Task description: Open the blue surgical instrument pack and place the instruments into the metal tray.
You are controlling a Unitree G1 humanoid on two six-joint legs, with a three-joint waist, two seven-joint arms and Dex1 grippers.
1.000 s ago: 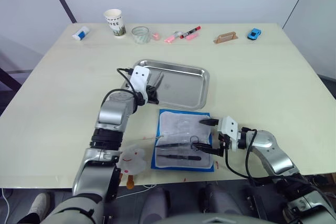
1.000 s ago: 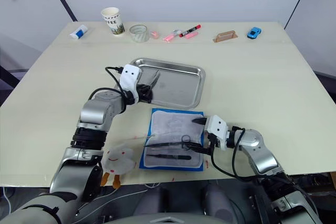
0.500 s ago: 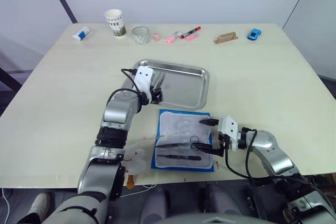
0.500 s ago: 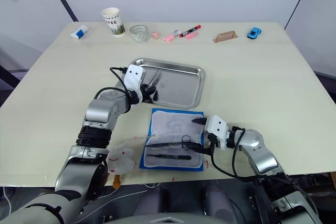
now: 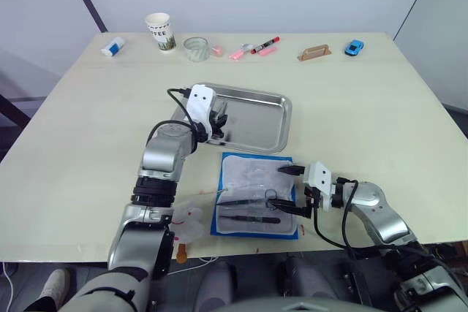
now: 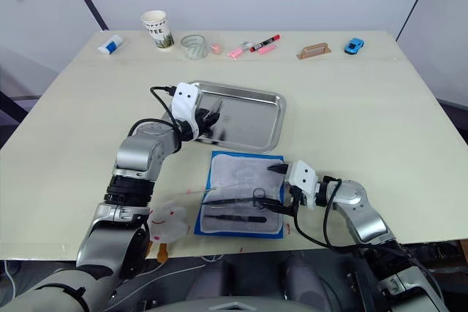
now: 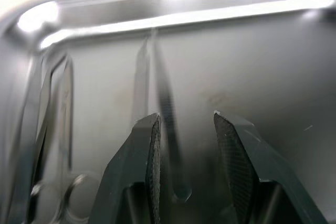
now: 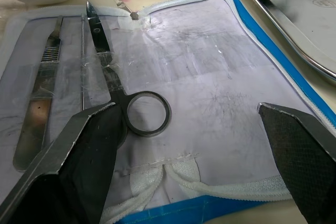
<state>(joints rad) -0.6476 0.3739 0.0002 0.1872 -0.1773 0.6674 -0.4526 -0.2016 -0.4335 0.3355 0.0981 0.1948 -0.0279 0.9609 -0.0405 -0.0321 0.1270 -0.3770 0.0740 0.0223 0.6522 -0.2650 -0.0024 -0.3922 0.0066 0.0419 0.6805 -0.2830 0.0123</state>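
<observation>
The blue surgical instrument pack (image 5: 252,173) lies unfolded near the table's front edge, its grey-white lining up. Dark scissors (image 8: 113,90) and flat silvery forceps (image 8: 39,98) lie in it. My right gripper (image 5: 282,189) hovers open at the pack's right edge, with its fingers wide on either side of the scissors' ring handle (image 8: 148,113). Behind the pack sits the metal tray (image 5: 285,118). My left gripper (image 5: 219,122) is open low over the tray's left end. A slim instrument (image 7: 165,103) lies on the tray floor between its fingers. More instruments (image 7: 52,108) rest beside that one.
A white plush toy (image 5: 186,224) lies at the front edge, left of the pack. Along the far edge stand a white tube (image 5: 112,47), a paper cup (image 5: 160,31), a clear tape roll (image 5: 196,48), pink and red markers (image 5: 252,47), a brown holder (image 5: 315,52) and a blue toy car (image 5: 354,47).
My left gripper has moved a little farther in over the tray's left end. The right arm and the pack have stayed where they were.
</observation>
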